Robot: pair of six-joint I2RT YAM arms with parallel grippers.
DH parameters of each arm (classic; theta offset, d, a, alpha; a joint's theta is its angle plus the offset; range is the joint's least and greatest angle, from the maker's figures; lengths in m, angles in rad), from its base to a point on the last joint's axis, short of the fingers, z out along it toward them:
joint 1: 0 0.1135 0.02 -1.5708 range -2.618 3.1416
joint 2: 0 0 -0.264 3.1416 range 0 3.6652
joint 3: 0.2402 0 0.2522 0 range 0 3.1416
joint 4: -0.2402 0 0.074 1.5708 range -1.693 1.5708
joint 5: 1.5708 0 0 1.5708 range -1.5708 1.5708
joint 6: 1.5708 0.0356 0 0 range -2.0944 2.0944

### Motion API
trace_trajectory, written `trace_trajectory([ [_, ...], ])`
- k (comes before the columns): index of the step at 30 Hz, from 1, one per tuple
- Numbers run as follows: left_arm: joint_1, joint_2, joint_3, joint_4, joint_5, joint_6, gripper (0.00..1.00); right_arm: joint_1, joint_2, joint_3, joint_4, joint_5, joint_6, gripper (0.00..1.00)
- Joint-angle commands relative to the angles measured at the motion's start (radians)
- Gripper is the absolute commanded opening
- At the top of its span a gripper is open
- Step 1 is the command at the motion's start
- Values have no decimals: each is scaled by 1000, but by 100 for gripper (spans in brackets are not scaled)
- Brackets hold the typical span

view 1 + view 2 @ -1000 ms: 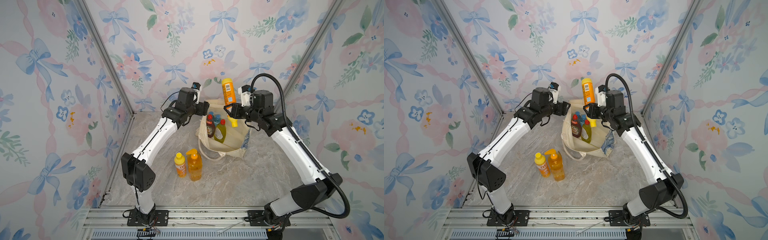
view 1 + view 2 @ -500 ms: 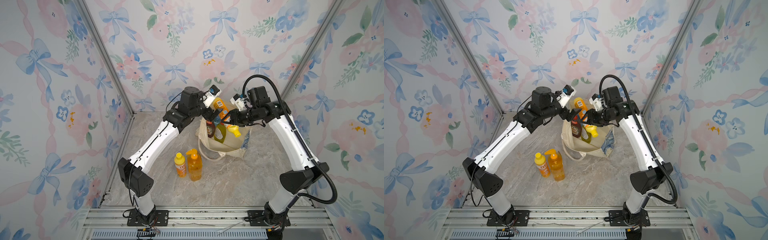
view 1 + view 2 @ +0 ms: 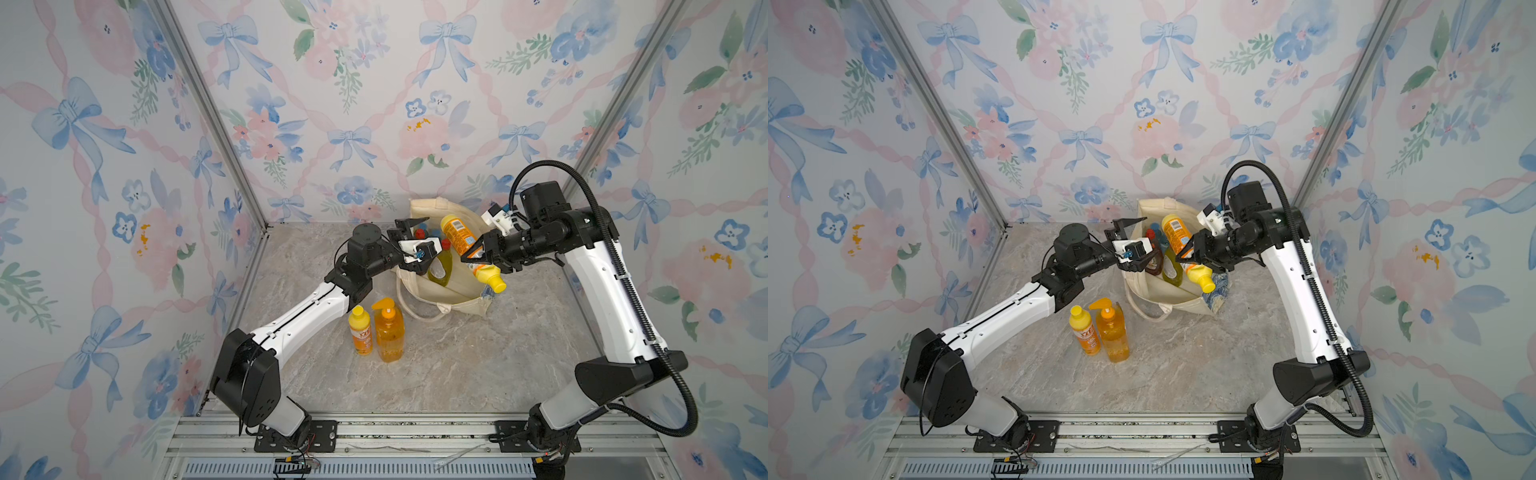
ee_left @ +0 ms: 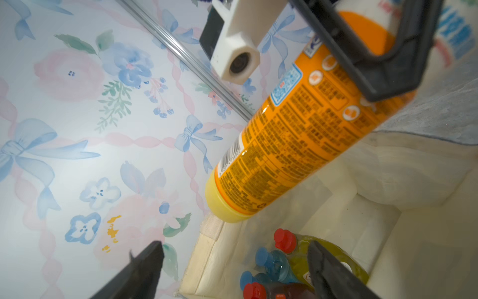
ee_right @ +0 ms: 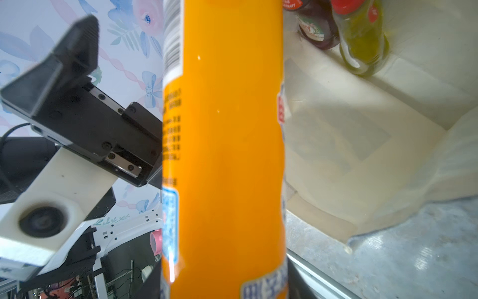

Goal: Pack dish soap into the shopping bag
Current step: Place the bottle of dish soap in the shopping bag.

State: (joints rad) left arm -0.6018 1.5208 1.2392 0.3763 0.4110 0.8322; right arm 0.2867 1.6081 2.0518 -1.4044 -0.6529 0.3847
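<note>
The shopping bag (image 3: 451, 296), a cream canvas tote, stands open at the back of the table; its blue print (image 3: 1216, 298) shows on the right side. My right gripper (image 3: 478, 254) (image 5: 224, 284) is shut on an orange dish soap bottle (image 3: 459, 235) (image 4: 297, 145) (image 5: 225, 134). The bottle hangs tilted over the bag's mouth, its yellow cap (image 3: 496, 285) toward the front right. My left gripper (image 3: 422, 237) (image 4: 232, 271) is open at the bag's left rim, one finger (image 4: 328, 271) over the bottles inside, the other finger (image 4: 144, 269) outside.
Inside the bag stand several bottles with red and blue caps, among them a yellow-green one (image 3: 440, 268) (image 4: 333, 256). A small yellow bottle (image 3: 360, 332) and an orange pump bottle (image 3: 389, 334) stand on the marble table (image 3: 457, 365) in front of the bag. Flowered walls close three sides.
My right gripper has turned above the bag and tipped the bottle from upright to slanted over the mouth. My left gripper has opened wider and shifted over the bag's rim.
</note>
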Motion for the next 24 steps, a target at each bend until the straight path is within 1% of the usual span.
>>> trace_trajectory([
  [1, -3, 32, 46, 49, 92, 101, 98, -1, -31, -24, -15, -123, 7, 0],
  [5, -16, 59, 74, -27, 145, 139, 98, -1, -50, -79, 13, -194, 39, 0],
  [8, -35, 73, 75, -51, 184, 132, 96, -1, -73, -143, 93, -242, 101, 0],
  [10, -52, 89, 85, -88, 181, 152, 94, -1, -80, -175, 141, -267, 133, 0],
  [15, -59, 123, 111, -151, 150, 191, 93, 2, -73, -170, 140, -271, 137, 0],
  [18, -59, 128, 135, -236, 149, 226, 93, 0, -74, -164, 130, -258, 127, 0],
  [20, -52, 106, 121, -272, 169, 225, 94, -3, -76, -164, 121, -236, 116, 0],
  [24, -11, 22, 37, -274, 260, 196, 94, -12, -86, -186, 129, -208, 122, 0],
])
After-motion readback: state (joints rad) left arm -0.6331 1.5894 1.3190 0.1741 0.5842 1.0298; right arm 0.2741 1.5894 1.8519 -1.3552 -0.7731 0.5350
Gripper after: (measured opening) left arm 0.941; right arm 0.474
